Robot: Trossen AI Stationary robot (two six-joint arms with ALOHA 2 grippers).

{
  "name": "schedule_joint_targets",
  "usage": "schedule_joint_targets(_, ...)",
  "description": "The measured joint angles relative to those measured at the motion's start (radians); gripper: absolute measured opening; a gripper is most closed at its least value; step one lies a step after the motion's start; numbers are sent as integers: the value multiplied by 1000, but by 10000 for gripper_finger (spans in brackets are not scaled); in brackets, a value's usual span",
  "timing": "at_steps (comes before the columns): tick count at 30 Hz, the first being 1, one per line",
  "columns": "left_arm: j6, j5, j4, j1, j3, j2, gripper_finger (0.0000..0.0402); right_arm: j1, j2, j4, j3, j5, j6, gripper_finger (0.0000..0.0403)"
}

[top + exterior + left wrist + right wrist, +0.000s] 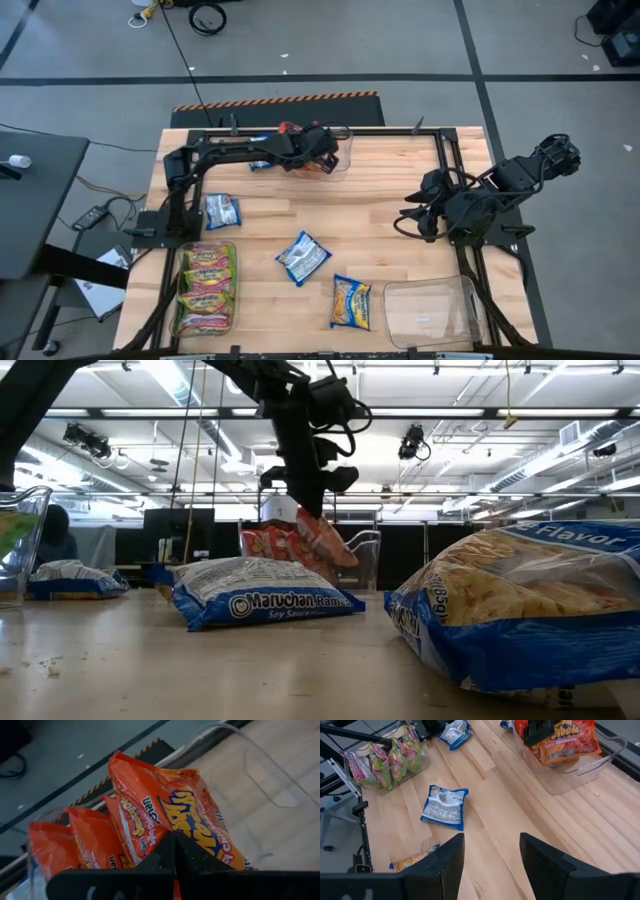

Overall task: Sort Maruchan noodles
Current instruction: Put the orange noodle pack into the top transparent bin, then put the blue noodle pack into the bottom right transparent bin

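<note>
My left gripper (318,152) is over the clear bin (340,160) at the table's far edge, shut on a red-orange Maruchan packet (325,540). More red-orange packets (90,840) stand on edge in that bin. Blue-white packets lie flat on the wood (302,257) (222,211) (262,165), and a yellow-blue one (350,302) lies near the near edge. Green-pink-yellow packets (207,288) fill a bin at the near left. My right gripper (490,865) is open, waiting above the right side of the table (412,215). My left gripper pinches the red-orange packet between its two fingers at the packet's upper edge (187,827), coming from above and pointing down. The packet hangs tilted below the fingers (305,490), its lower end down inside the bin beside the other orange packets. Whether it rests on them cannot be told.
An empty clear bin (430,312) sits at the near right corner. A black frame rail (445,160) runs along the table's edges. Bare wood lies open in the middle and far right (400,260).
</note>
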Motion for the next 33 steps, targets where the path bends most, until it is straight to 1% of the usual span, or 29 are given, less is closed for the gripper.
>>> schedule_joint_targets(5,-41,-14,7,0,0,0,15,0,8,-1,0,0,0,197)
schedule_joint_targets(10,-63,25,6,-8,1,3,33,0,20,-2,0,-21,-1,197)
schedule_joint_targets(17,-67,60,4,-16,1,9,81,0,26,-2,0,-76,8,197)
schedule_joint_targets(20,-93,123,-18,-1,0,-12,106,0,25,-2,0,-87,7,197)
schedule_joint_targets(24,-144,300,-16,57,2,-33,133,-1,25,-3,0,-86,-1,197)
schedule_joint_targets(26,-175,355,-34,92,1,-27,144,-2,25,-3,0,-81,0,197)
schedule_joint_targets(28,-193,369,-38,116,1,-19,153,-7,26,-3,0,-79,0,197)
schedule_joint_targets(33,-191,362,-110,140,1,-25,160,-7,27,-3,0,-80,15,197)
